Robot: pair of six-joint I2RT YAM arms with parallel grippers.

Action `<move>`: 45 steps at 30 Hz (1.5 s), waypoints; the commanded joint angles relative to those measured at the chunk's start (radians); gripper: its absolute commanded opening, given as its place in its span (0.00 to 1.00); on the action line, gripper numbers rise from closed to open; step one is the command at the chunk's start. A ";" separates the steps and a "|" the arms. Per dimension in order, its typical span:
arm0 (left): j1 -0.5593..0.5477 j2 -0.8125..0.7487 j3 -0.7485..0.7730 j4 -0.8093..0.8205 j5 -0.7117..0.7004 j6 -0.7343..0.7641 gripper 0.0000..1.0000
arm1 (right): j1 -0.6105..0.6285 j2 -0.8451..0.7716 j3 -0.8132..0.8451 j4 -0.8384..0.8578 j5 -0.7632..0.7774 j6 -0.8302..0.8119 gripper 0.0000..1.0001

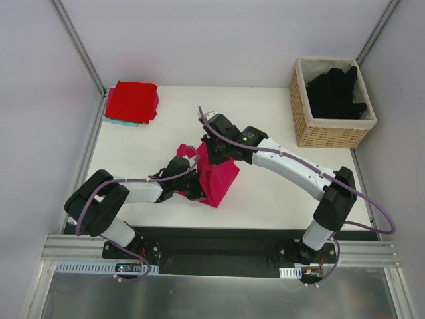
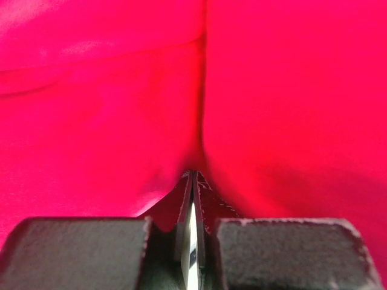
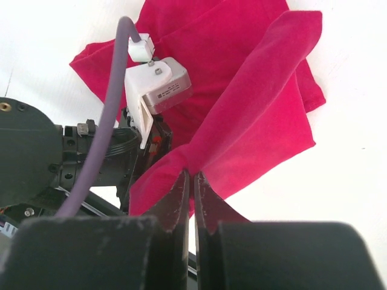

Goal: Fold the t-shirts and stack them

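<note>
A magenta-pink t-shirt [image 1: 219, 176] hangs bunched between both grippers over the middle of the table. My left gripper [image 2: 193, 176] is shut on a pinch of its cloth, which fills the left wrist view; from above it sits at the shirt's left side [image 1: 196, 191]. My right gripper [image 3: 191, 173] is shut on a fold of the same shirt [image 3: 254, 115], above its far edge [image 1: 211, 154]. A folded red t-shirt [image 1: 131, 101] lies at the back left. Black t-shirts [image 1: 335, 90] fill the basket.
A woven wicker basket [image 1: 312, 126] stands at the back right corner. A teal cloth [image 1: 121, 121] shows under the red shirt. The left arm's wrist [image 3: 154, 90] is close beside my right gripper. Metal frame posts stand at both back corners.
</note>
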 commanded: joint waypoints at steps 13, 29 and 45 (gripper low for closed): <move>-0.023 0.020 -0.031 0.027 -0.114 -0.040 0.00 | 0.006 0.013 0.221 0.024 0.023 -0.088 0.01; -0.020 -0.071 0.032 -0.151 -0.241 0.037 0.00 | 0.001 0.141 0.270 0.026 -0.251 -0.026 0.01; -0.011 -0.724 0.488 -0.943 -0.745 0.123 0.44 | 0.002 0.173 0.296 -0.020 -0.279 -0.008 0.01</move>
